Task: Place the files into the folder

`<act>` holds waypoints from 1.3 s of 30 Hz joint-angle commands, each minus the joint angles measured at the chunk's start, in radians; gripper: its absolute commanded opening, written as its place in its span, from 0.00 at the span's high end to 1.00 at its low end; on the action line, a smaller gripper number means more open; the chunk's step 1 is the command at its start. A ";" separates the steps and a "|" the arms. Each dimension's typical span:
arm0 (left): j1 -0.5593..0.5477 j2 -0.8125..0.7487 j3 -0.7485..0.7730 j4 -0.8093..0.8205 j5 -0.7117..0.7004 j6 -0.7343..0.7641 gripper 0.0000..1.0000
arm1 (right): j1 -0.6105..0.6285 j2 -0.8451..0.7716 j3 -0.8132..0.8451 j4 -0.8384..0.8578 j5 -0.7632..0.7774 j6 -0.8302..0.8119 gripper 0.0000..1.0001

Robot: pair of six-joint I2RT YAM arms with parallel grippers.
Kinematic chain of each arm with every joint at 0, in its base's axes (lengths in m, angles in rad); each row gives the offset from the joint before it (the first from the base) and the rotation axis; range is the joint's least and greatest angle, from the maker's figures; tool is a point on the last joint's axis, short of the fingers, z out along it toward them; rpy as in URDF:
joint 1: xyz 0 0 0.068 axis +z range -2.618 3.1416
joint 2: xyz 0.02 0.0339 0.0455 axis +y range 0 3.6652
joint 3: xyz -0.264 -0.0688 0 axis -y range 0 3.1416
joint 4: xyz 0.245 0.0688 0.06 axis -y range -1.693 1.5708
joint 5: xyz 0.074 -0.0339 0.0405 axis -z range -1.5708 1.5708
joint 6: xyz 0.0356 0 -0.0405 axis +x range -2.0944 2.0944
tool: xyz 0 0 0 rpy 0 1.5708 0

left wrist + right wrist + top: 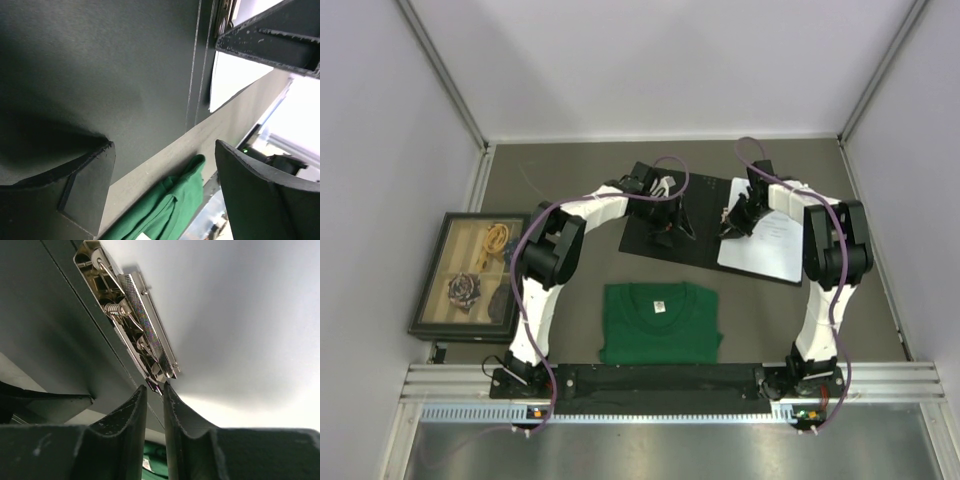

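The folder (pixel 655 225) lies open on the table, black inner face up, and also fills the left wrist view (pixel 100 75). The files (pixel 772 240), white printed sheets, lie on its right half, beside the metal clip (pixel 131 315) at the spine; they also show in the right wrist view (pixel 240 315) and the left wrist view (pixel 230 80). My left gripper (pixel 665 237) is open and empty over the black left face, fingers spread wide (pixel 162 175). My right gripper (pixel 731 227) is opening at the dark tip of the clip's lever (pixel 156 386).
A folded green shirt (pixel 660 322) lies in front of the folder, also seen in the left wrist view (pixel 165 210). A dark-framed picture box (pixel 470 275) sits at the left. The metal rail (pixel 660 380) runs along the near edge. White walls enclose three sides.
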 commanded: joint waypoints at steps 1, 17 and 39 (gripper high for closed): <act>0.009 -0.051 0.035 -0.074 -0.096 0.103 0.13 | 0.010 -0.074 0.043 0.017 0.011 -0.063 0.77; 0.238 -0.227 -0.133 -0.043 -0.076 0.111 0.02 | 0.131 -0.222 0.072 -0.032 0.125 -0.502 0.23; 0.319 -0.177 -0.151 -0.037 -0.076 0.091 0.08 | 0.158 0.112 0.429 -0.182 0.471 -0.347 0.60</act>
